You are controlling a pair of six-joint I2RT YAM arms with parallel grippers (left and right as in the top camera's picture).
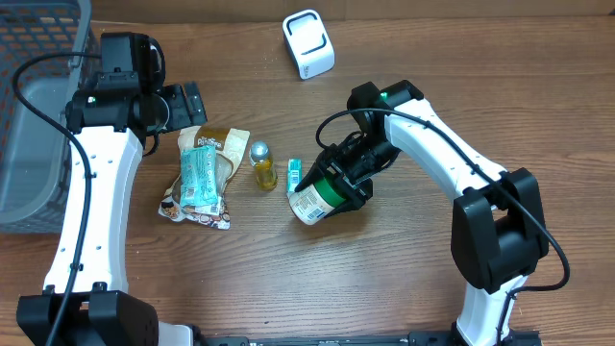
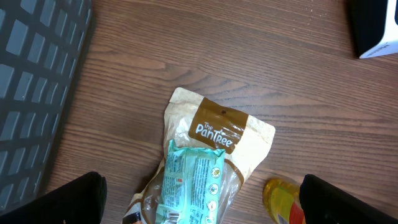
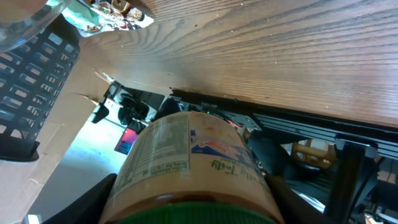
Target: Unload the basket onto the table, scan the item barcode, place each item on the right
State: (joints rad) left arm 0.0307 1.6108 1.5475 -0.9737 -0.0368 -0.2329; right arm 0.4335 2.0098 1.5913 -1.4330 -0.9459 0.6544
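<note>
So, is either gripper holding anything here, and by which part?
The right gripper clamps the green-lidded white-labelled jar near its lid end; left gripper open, empty.

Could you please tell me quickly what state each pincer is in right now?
Left pincer: open, holding nothing.
Right pincer: closed on the green-lidded jar.

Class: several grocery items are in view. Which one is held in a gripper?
The green-lidded jar, clamped in the right gripper; the pouch, teal packet and yellow bottle lie free.
</note>
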